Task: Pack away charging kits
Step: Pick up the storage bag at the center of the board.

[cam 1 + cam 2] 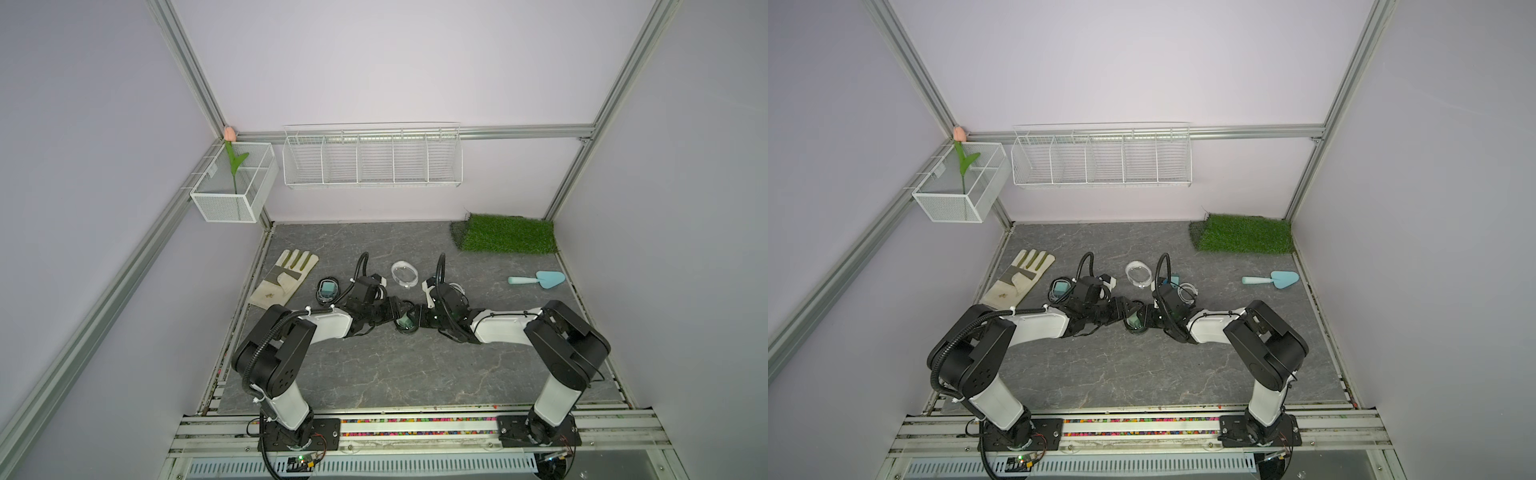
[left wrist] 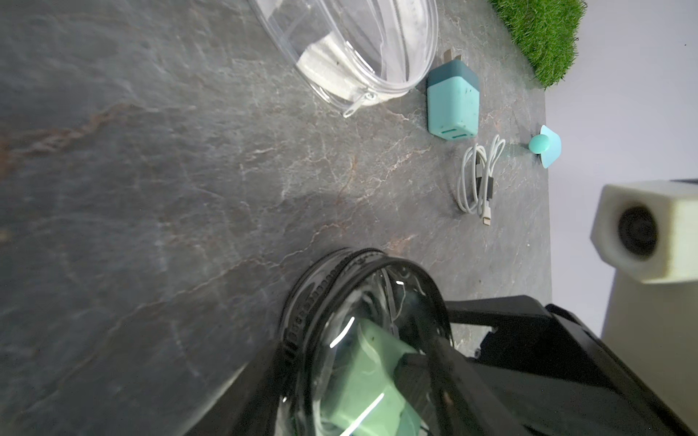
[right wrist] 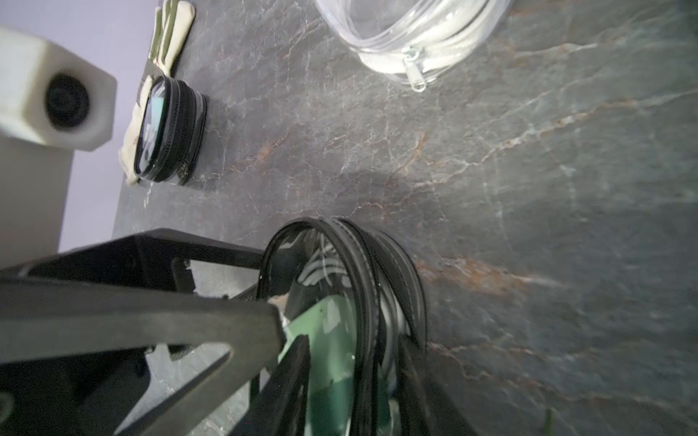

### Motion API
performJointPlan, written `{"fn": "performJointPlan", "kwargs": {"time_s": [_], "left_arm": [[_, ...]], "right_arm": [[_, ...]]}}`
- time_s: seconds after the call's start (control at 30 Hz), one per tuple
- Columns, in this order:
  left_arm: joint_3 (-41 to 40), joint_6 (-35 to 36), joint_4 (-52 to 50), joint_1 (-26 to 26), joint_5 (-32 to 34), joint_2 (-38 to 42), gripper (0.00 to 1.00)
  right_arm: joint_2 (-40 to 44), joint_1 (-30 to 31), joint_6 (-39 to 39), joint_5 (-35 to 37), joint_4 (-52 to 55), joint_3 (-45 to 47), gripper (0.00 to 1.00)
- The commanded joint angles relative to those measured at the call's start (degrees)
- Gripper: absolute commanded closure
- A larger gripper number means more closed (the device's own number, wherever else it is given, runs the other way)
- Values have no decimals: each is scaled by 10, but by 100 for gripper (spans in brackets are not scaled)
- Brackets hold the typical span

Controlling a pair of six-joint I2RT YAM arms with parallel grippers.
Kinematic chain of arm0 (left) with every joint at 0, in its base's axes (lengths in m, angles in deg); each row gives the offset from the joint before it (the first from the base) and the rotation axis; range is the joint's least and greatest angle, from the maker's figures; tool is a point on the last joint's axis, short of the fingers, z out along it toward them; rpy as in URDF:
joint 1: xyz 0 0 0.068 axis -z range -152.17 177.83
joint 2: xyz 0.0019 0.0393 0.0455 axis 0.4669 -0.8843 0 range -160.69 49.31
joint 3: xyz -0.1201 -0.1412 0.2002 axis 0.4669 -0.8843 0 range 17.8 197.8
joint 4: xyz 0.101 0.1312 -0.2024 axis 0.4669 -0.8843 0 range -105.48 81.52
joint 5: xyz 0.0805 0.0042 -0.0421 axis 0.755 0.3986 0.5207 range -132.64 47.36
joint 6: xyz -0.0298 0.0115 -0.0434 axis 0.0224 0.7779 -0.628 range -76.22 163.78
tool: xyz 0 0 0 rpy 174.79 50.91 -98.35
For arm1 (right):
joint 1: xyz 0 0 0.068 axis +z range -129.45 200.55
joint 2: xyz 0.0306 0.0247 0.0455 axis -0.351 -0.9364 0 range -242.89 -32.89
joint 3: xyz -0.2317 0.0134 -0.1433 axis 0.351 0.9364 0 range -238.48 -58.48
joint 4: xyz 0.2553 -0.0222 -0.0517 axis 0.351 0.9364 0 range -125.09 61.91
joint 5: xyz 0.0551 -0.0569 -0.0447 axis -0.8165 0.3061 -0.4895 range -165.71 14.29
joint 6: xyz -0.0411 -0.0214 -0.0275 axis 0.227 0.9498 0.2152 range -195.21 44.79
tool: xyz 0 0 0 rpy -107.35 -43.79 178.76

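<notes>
At the table's middle both grippers meet on one black-rimmed oval case (image 1: pixel 405 323) with a green plug adapter (image 2: pixel 362 377) behind its clear face. My left gripper (image 2: pixel 340 358) is shut across the case from the left. My right gripper (image 3: pixel 353 347) is shut across its rim from the right. A second black-rimmed case (image 1: pixel 327 289) holding a teal adapter lies left of my left wrist. The clear white-rimmed case (image 1: pixel 404 274) lies closed behind the grippers. Beside it lie a loose teal adapter (image 2: pixel 452 102) and a coiled white cable (image 2: pixel 477 177).
A beige glove (image 1: pixel 284 278) lies at the far left and a light-blue trowel (image 1: pixel 538 279) at the right. A grass mat (image 1: pixel 507 235) fills the back right corner. A white wire rack (image 1: pixel 372 158) and a mesh box (image 1: pixel 232 187) hang on the walls.
</notes>
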Motion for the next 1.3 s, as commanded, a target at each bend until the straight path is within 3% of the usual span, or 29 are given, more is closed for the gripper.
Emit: {"fn": "performJointPlan", "kwargs": {"time_s": [0.0, 0.27, 0.43, 0.6, 0.77, 0.97, 1.27], "left_arm": [[-12, 7, -14, 2, 5, 24, 37], [-40, 4, -1, 2, 28, 41, 36], [-37, 1, 8, 2, 20, 25, 52], [-34, 2, 7, 4, 25, 23, 54], [-30, 1, 3, 5, 22, 22, 52], [-25, 1, -1, 10, 22, 24, 51], [-6, 2, -11, 33, 29, 17, 56]], "right_arm": [[23, 1, -3, 22, 22, 10, 54], [-31, 2, -79, -12, -49, 13, 53], [-19, 3, -85, -2, -107, 45, 51], [27, 9, -42, 11, -29, 12, 52], [66, 12, -14, 81, 84, -14, 46], [95, 6, -16, 104, 99, 18, 37], [12, -8, -86, -15, -87, 53, 35]]}}
